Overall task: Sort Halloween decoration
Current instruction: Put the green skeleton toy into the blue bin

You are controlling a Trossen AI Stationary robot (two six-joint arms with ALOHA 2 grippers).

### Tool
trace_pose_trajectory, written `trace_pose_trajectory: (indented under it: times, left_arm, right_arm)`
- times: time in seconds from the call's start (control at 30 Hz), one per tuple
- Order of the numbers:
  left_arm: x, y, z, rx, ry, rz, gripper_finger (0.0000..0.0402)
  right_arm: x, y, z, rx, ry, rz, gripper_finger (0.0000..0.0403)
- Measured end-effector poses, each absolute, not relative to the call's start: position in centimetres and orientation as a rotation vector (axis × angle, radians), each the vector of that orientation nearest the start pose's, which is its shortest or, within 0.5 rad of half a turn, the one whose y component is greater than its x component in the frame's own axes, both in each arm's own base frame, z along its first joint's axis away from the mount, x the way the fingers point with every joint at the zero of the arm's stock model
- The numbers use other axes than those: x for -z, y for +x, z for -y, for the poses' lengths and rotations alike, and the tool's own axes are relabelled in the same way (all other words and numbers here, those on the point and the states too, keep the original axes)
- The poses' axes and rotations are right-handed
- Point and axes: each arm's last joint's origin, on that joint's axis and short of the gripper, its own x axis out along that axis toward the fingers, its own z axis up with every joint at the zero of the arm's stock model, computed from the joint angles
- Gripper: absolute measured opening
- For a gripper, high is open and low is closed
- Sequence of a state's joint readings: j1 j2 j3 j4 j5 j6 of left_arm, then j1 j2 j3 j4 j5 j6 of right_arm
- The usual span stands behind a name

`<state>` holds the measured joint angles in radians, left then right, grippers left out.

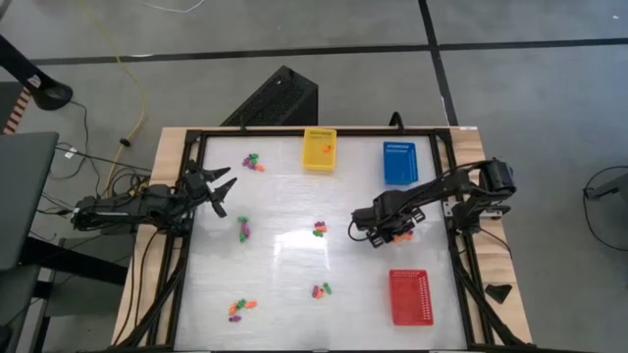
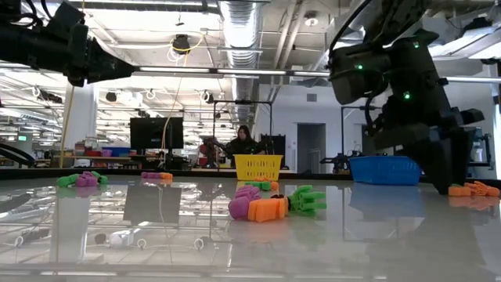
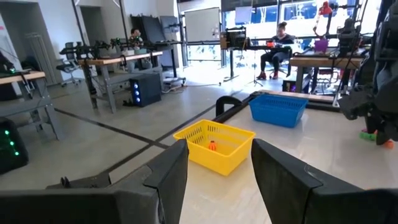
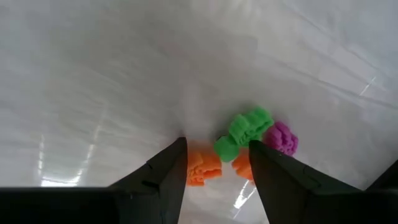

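The right gripper (image 4: 212, 163) hangs just above the table (image 1: 285, 255), its fingers (image 4: 163, 174) spread, with a small heap of trinkets (image 4: 245, 146) in orange, green and purple right under them. In the high view this gripper (image 1: 385, 233) sits at the table's right side, between the blue basket (image 1: 399, 162) and the red basket (image 1: 410, 295). Judged from this, the step in hand is a pick from that heap: the fingers must drop, straddle a single piece and close on it without dragging its neighbours along. The pieces touch one another, so singling one out looks like the hard part.

The left gripper (image 1: 218, 186) waits above the table's left edge, fingers (image 3: 169, 175) apart and empty, facing the yellow basket (image 3: 214, 145), which already holds one orange piece (image 3: 212, 146).

More heaps of trinkets lie scattered well apart: one near the yellow basket (image 1: 253, 161), one left of centre (image 1: 242, 228), one at centre (image 1: 320, 229), two toward the near edge (image 1: 240, 309) (image 1: 321, 290). Most of the sorting seems undone.

The table is white and glossy, mirroring the ceiling lights. Beyond it lies a large workshop with benches, monitors and a seated person (image 3: 278, 45).
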<state>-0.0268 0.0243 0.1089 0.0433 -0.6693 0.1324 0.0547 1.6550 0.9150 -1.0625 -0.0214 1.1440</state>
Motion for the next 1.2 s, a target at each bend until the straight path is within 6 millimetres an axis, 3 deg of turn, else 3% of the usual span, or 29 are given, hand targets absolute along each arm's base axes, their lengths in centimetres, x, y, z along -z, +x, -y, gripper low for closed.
trace_pose_trajectory:
  times: [0.2,0.67,0.97,1.2]
  left_arm:
    - [-20.2,8.5,-1.6,-0.648,0.082,0.080,0.0169]
    - [-20.2,8.5,-1.6,-0.648,0.078,0.081,0.0169]
    - [-20.2,8.5,-1.6,-0.648,0.078,0.081,0.0169]
    - [-20.2,8.5,-1.6,-0.647,0.078,0.081,0.0169]
  right_arm:
    - [-15.1,24.0,-0.4,1.005,0.763,-1.597,0.0164]
    - [-16.0,23.8,1.1,0.997,0.732,-1.668,0.0021]
    - [-18.7,24.7,1.6,0.986,0.659,-1.688,0.0038]
    - [-18.3,25.3,1.8,1.020,0.734,-1.595,0.0043]
